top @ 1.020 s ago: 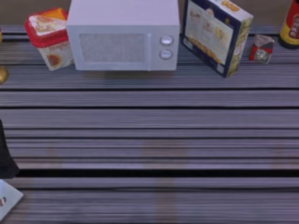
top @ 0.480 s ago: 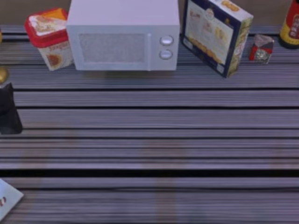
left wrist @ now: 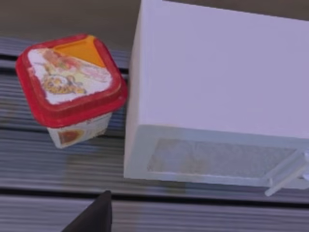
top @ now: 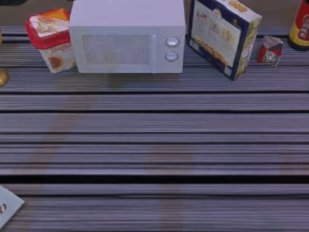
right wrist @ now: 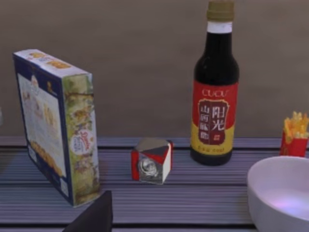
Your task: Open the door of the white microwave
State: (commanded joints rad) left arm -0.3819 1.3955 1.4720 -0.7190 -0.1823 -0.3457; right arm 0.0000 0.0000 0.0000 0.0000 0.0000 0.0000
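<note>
Door shut, left wrist looking down on the microwave

You're seeing one dark left fingertip [left wrist: 94, 215] poking in nearest the camera; I cannot tell whether the fingers are spread. Beyond it, the door [left wrist: 212, 157] is sitting flush on the white microwave [left wrist: 217, 77], apart from that fingertip, red-lidded tub [left wrist: 70, 77] just beside.

Bottle [top: 301, 26] got cropped by the top view's right edge (only part showed); left gripper [left wrist: 94, 217] was just a dark sliver.
</note>
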